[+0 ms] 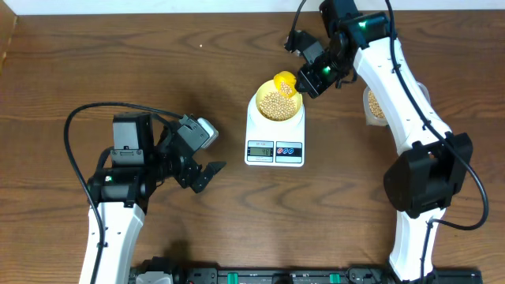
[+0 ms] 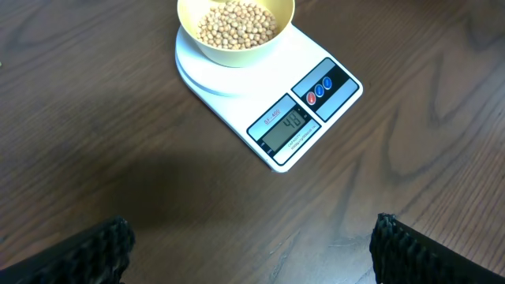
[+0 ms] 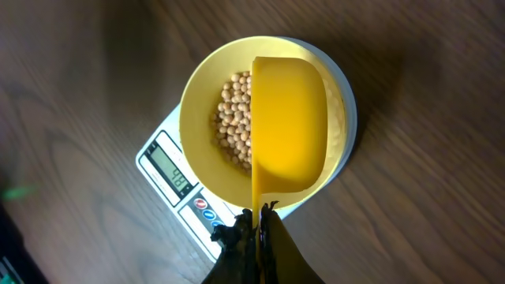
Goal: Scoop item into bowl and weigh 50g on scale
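Just over the bowl [image 3: 189, 118] rim, yellow scoop [image 3: 288, 126]; wooden table [image 1: 158, 63] all around.

table [image 1: 118, 63]: dark matt wood grain | scale [image 2: 237, 87]: smooth white plastic | scoop [image 3: 290, 126]: matt yellow plastic

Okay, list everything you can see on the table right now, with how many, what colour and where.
beans: many, tan, most in the bowl, some in the tub
bowl: one, pale yellow, on the scale's platform
scale: one, white, mid-table, display facing the robot
scoop: one, bright yellow, tipped over the bowl
tub: one, clear, right of the scale, partly hidden by the right arm
table: one, dark brown wood, under everything
arms: two, white and black, one on each side
left gripper: one, black, open and empty, left of the scale
right gripper: one, black, shut on the scoop's handle
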### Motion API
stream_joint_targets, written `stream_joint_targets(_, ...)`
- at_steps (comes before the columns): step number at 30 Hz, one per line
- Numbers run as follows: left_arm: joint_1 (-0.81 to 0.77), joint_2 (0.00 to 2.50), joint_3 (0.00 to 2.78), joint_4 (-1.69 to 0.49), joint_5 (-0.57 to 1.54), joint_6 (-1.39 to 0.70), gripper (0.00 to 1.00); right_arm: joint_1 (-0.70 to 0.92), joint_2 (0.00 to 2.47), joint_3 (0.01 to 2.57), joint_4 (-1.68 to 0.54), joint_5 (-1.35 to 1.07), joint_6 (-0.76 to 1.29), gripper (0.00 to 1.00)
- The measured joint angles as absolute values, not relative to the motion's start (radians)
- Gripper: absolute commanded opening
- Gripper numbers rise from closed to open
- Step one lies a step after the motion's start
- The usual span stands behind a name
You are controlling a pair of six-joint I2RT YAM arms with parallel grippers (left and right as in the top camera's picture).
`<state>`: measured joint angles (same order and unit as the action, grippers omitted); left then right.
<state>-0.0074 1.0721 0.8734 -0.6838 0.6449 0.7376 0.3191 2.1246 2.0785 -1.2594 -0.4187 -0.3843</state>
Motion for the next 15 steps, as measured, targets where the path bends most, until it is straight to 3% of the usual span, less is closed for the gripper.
stream_joint_targets(15,-0.007,1.072,0.873,-0.684,0.645,0.738,0.98,0.327,2.125,2.078,-1.26,-0.451,-0.404,0.01)
